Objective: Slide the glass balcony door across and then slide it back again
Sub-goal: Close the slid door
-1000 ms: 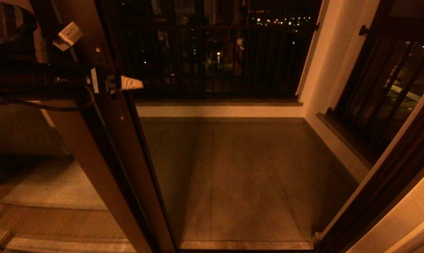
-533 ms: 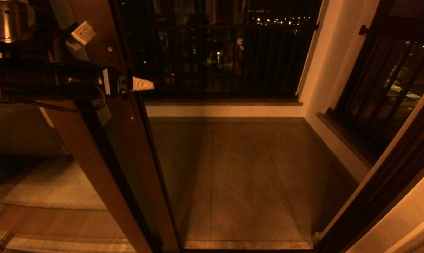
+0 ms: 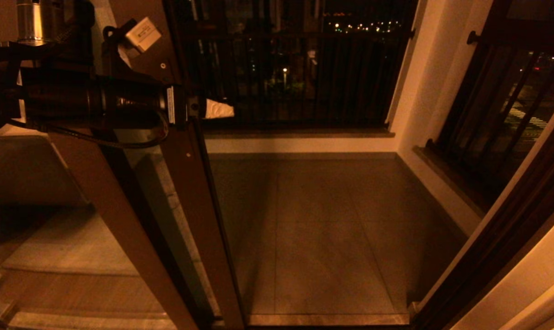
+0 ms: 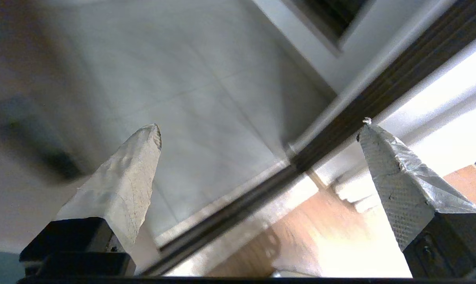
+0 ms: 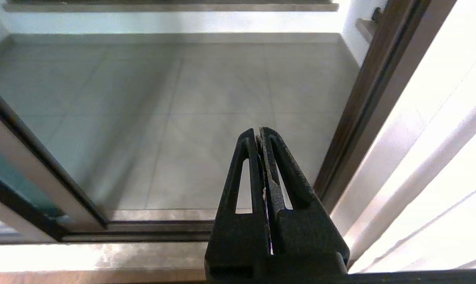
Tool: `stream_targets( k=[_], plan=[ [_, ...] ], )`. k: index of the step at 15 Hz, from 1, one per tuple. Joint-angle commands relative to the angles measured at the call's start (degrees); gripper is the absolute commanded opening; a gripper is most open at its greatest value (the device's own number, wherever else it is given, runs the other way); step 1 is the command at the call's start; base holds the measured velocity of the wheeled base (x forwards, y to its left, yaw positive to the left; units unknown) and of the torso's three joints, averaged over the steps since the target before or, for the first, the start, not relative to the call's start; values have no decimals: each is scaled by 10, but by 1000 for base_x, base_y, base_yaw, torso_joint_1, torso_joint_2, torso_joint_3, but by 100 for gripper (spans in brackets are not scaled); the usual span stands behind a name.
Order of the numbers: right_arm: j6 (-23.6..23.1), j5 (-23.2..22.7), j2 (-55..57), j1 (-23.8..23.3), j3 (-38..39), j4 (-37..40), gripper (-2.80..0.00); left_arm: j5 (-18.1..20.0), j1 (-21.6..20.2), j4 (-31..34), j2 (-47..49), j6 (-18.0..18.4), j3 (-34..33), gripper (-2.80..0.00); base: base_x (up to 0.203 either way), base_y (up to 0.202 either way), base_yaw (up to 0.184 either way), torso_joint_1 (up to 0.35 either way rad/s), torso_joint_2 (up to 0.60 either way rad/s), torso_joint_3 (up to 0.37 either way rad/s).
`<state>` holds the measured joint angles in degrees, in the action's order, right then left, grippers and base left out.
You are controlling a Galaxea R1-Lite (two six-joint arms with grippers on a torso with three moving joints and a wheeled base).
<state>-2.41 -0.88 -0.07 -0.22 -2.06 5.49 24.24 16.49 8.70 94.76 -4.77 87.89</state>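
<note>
The glass balcony door (image 3: 199, 192) stands at the left of the head view, its dark brown upright edge slanting down to the floor track. It also shows at the side of the right wrist view, where the door (image 5: 33, 185) is sharp. My left gripper (image 3: 213, 110) lies level across that edge at handle height, and one taped fingertip (image 3: 219, 110) pokes past it into the opening. In the left wrist view the left gripper (image 4: 261, 123) is open with nothing between its fingers. My right gripper (image 5: 258, 132) is shut and empty, low before the threshold.
Another brown-framed pane (image 3: 102, 197) stands behind the door at the left. Beyond lie the tiled balcony floor (image 3: 318, 229), a black-barred railing (image 3: 295, 68) and a white wall corner (image 3: 419, 91). The dark jamb (image 3: 497, 247) bounds the opening on the right. The floor track (image 5: 143, 227) crosses the threshold.
The door's edge and my left gripper have moved together to the right, narrowing the opening. The left gripper stayed open.
</note>
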Motion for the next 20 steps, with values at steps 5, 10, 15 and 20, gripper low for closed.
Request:
stream_targets(
  k=[5, 10, 15, 20],
  plan=[
    [0, 0, 1, 0, 0, 1, -280, -5, 22, 1, 0, -1, 5, 0, 0, 0, 0, 0, 0, 0],
    [0, 0, 1, 0, 0, 1, -280, -34, 22, 1, 0, 0, 6, 0, 0, 0, 0, 0, 0, 0],
    [0, 0, 1, 0, 0, 1, -280, -37, 21, 2, -7, 0, 1, 0, 0, 0, 0, 0, 0, 0],
    [0, 0, 1, 0, 0, 1, -280, -38, 19, 1, 5, 1, 10, 0, 0, 0, 0, 0, 0, 0]
  ],
)
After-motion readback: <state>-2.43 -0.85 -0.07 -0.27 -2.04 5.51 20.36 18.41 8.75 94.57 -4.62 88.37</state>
